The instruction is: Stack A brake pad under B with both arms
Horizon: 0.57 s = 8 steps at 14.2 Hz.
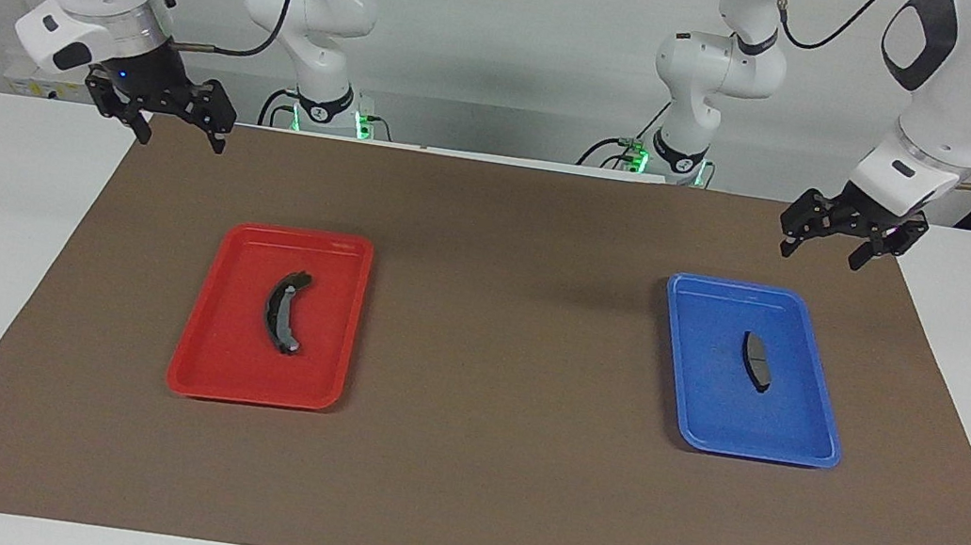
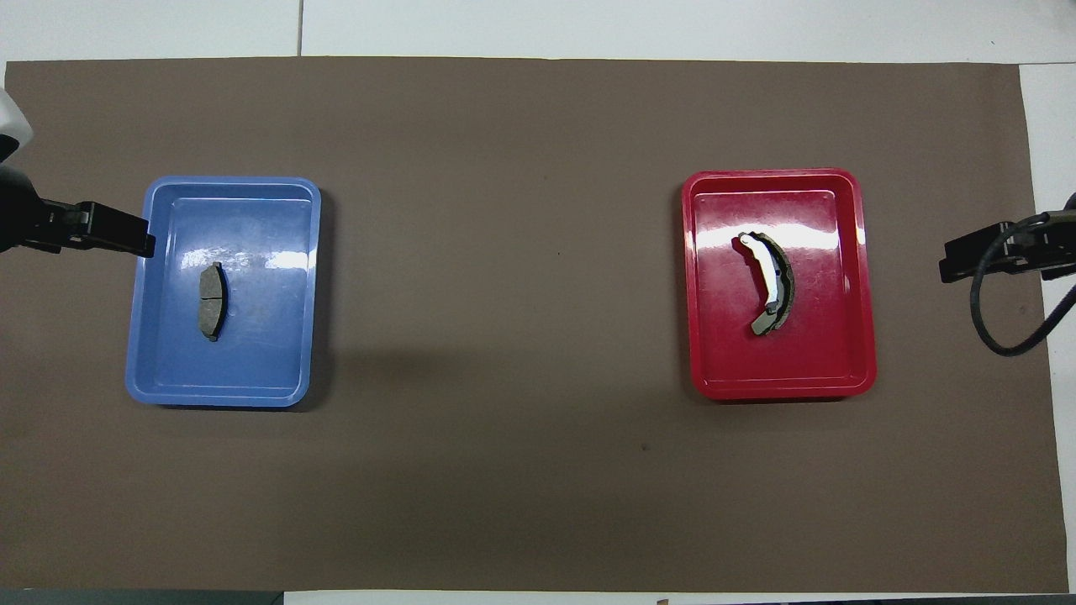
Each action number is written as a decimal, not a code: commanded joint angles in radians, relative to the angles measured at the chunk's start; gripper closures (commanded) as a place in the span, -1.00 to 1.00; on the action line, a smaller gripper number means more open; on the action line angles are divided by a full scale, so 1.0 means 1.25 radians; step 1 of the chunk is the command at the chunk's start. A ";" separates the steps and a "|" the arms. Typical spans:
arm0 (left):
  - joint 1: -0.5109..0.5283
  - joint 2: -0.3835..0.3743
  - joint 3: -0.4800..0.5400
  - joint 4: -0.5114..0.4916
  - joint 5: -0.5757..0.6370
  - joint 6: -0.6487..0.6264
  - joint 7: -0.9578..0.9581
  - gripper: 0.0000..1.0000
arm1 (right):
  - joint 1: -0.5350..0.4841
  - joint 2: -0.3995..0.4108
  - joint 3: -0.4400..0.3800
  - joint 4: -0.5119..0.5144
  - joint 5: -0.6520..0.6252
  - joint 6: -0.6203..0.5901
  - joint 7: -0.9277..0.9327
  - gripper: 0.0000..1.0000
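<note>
The short dark grey A brake pad (image 1: 756, 361) lies in the blue tray (image 1: 802, 450) toward the left arm's end; it also shows in the overhead view (image 2: 211, 301). The long curved pad B (image 1: 284, 311) lies in the red tray (image 1: 214, 377) toward the right arm's end; it also shows in the overhead view (image 2: 769, 284). My left gripper (image 1: 821, 253) is open and empty, raised over the mat beside the blue tray (image 2: 227, 395). My right gripper (image 1: 178, 139) is open and empty, raised over the mat's edge, apart from the red tray (image 2: 782, 388).
A brown mat (image 1: 475, 480) covers most of the white table. The two trays stand far apart on it. A black cable (image 2: 1000, 344) loops from the right gripper's wrist.
</note>
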 commanded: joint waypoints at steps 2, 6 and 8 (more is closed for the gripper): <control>-0.021 0.000 0.048 -0.060 0.016 0.044 0.029 -1.00 | 0.008 -0.015 0.004 -0.027 0.012 0.047 0.001 -1.00; -0.022 -0.009 0.116 -0.227 0.016 0.217 0.111 -1.00 | 0.033 0.023 0.004 -0.044 0.016 0.095 0.005 -1.00; -0.022 -0.008 0.115 -0.303 0.016 0.327 0.110 -1.00 | 0.059 0.050 0.004 -0.088 0.016 0.167 0.016 -1.00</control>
